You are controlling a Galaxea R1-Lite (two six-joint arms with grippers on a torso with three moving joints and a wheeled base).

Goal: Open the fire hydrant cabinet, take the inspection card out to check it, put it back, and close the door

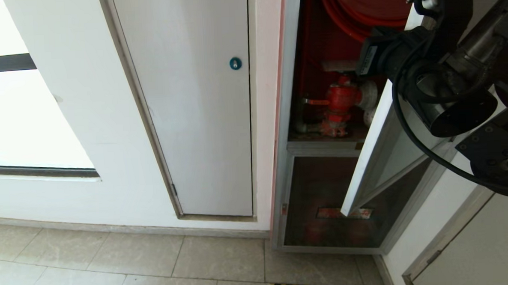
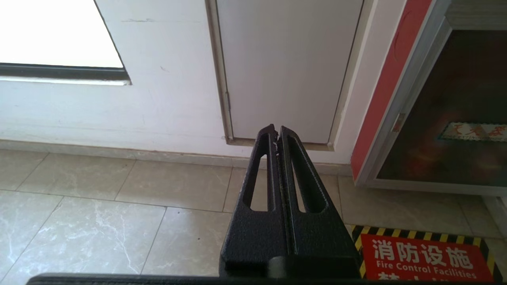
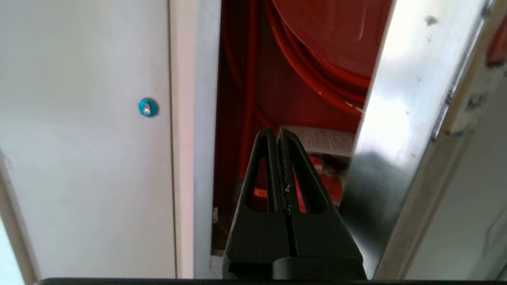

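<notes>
My right claw point(image 3: 277, 132) has its two black fingers pressed together with nothing between them, and it is raised in front of the opening of the fire hydrant cabinet point(image 1: 285, 115). Just to one side of the claw, in the right wrist view, stands the door point(image 3: 400, 130), swung out from the cabinet, its silver frame edge running close alongside the fingers; I cannot tell whether they touch it. Beyond the fingertips, inside the red interior, lies a white printed sheet that looks like the inspection card point(image 3: 326, 140), partly hidden by the door's edge, with the coiled red hose point(image 3: 317, 79) above it. In the head view the red valve point(image 1: 342, 104) sits lower in the cabinet, left of my right arm, which fills the upper right corner. On the far side of the claw from the door is the white panel door point(image 3: 87, 138) with its blue lock point(image 3: 147, 107). My left claw point(image 2: 277, 132) is likewise closed and empty, held low over the tiled floor point(image 2: 119, 213), pointing at the base of the white panel door, with a red floor sign point(image 2: 424, 259) near it.
</notes>
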